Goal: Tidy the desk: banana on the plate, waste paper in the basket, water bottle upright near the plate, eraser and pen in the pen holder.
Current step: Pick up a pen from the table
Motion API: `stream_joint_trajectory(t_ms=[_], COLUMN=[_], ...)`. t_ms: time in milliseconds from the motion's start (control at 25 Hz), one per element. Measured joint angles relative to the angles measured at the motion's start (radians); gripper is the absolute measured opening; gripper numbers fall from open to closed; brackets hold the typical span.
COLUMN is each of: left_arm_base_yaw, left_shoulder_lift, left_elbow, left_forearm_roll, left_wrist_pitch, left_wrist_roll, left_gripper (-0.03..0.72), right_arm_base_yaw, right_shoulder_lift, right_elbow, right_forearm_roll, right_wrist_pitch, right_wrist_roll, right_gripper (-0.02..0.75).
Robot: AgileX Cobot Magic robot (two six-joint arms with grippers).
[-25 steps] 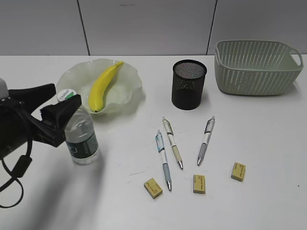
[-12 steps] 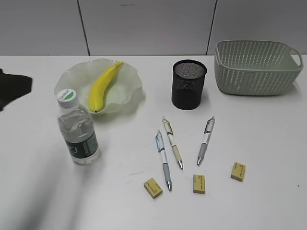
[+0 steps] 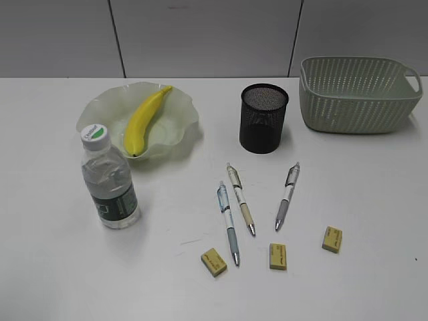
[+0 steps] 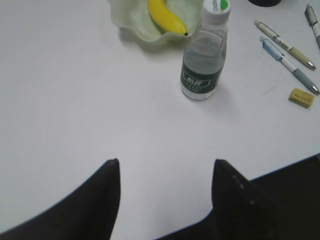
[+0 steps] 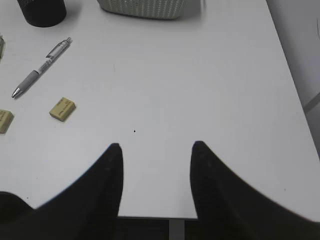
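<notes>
I see water bottle upright beside plate, banana on it. My left gripper and right gripper: jaws released, nothing held, above bare counter.

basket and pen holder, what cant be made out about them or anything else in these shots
- Basket: exterior view, its near wall hides the floor, so any waste paper inside cannot be confirmed.
- Pen holder: exterior view, dark mesh hides its contents; in the right wrist view the top edge cuts it off.
- Water bottle label: print too small to read in either view.
- Plate: left wrist view, cut off by the top edge.
</notes>
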Motion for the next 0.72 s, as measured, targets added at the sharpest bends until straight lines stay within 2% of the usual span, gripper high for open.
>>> stream_joint_trajectory(t_ms=[120,400,720], left_arm_base_yaw=[0.000,0.000,0.000], left_shoulder_lift=[-0.094,-0.213,-0.255], left_elbow=[0.036,0.063,0.063], left_forearm_roll=[0.008,-0.007,-0.011], left_wrist_pitch=[0.055,0.033,0.030], left_wrist_roll=[-0.013,-0.015,0.084], left_gripper=[0.433,0.429,0.341], right_arm_base_yaw=[0.000,0.000,0.000], right_shoulder_lift=[0.000,0.000,0.049], right_elbow=[0.000,0.000,-0.017], right_forearm_roll=[0.000,0.000,0.007], right_wrist_pitch=[0.000,0.000,-0.025], right_wrist_roll=[0.000,0.001,0.001], right_gripper=[0.361,0.361,0.361])
